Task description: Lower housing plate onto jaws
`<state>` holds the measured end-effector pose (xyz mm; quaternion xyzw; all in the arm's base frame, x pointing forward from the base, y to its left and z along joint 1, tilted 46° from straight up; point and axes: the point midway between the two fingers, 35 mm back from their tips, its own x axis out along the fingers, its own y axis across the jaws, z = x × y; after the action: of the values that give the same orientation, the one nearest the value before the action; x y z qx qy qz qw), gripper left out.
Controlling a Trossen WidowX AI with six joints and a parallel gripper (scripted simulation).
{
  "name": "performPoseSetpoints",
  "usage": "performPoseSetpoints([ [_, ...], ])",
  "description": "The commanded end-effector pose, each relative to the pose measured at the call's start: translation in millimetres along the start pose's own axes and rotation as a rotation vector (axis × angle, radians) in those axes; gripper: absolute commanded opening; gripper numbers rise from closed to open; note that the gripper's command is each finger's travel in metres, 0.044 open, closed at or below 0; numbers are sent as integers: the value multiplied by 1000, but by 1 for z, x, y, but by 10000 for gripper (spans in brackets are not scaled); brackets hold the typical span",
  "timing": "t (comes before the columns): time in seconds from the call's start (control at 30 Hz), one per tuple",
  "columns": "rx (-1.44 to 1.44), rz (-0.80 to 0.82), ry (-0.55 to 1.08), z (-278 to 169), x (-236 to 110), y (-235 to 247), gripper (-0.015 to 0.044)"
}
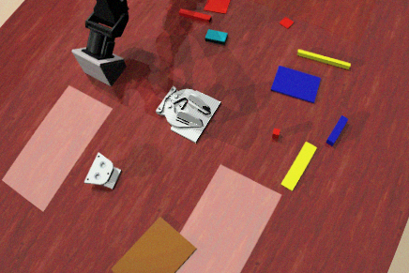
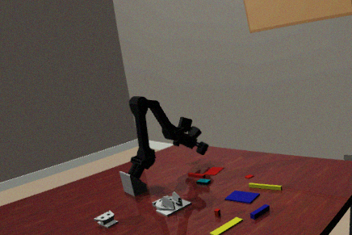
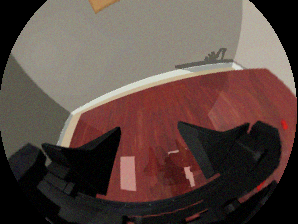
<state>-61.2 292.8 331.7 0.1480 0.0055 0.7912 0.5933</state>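
Observation:
The white housing plate [image 1: 96, 171] [image 2: 106, 216], with two round holes, rests raised on a small grey block [image 1: 113, 178] [image 2: 111, 224], apart from the jaw assembly. The white square base [image 1: 197, 133] [image 2: 171, 211] carries a rounded body and two upright grey jaws, one nearer jaw [image 1: 189, 118] [image 2: 167, 203] and one farther jaw [image 1: 200, 101] [image 2: 177, 199]. The stubs and pins are too small to make out. My gripper [image 3: 149, 127] [image 2: 200, 140] is open and empty, high above the table, away from both the plate and the assembly. It is mostly cut off at the top of the top view.
A teal block [image 1: 216, 36], a red bar [image 1: 195, 15] and a red sheet [image 1: 219, 0] lie behind the assembly. A blue sheet [image 1: 295, 84], yellow bars, a blue bar [image 1: 337, 130] and a red cube [image 1: 276, 132] lie to its right. My arm's base [image 1: 99, 66] stands left of the assembly.

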Motion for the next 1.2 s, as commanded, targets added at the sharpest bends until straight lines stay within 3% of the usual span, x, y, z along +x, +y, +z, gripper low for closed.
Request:
performPoseSetpoints([
  [0.0,0,0,0,0,0,0,426],
  [0.6,-155,-323,49,9,5,-102,440],
  [1.17,-264,-643,110,33,-25,-206,440],
])
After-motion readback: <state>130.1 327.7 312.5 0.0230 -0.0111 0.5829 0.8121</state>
